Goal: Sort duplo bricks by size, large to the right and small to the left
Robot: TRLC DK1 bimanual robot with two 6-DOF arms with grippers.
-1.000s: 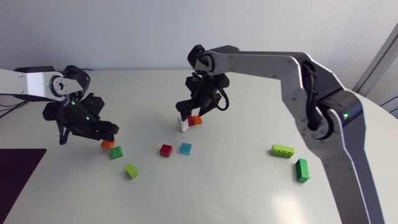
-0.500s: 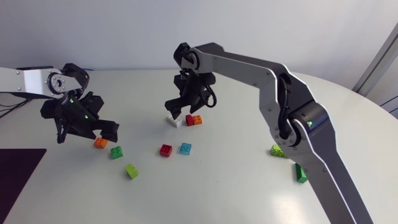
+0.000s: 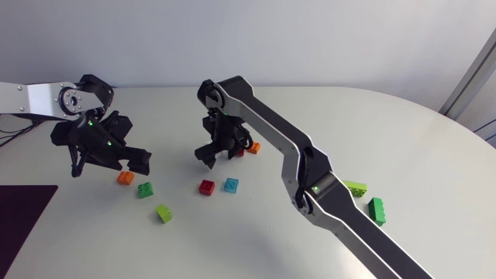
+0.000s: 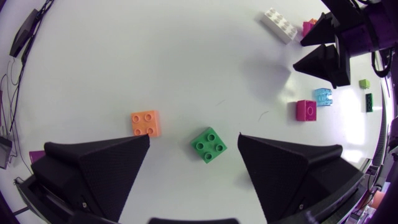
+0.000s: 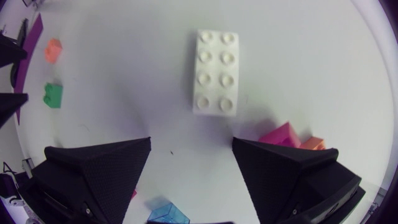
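Work surface: one white table, plain and matte, with no markings. Its far edge curves, and the end on my right is rounded. Seen from my left wrist the top is the same flat white, with a bright patch of sheen on the far side. My right wrist shows it white too. A dark purple mat lies flat at the near corner on my left. Light is even and diffuse, and shadows on the top are soft and faint.
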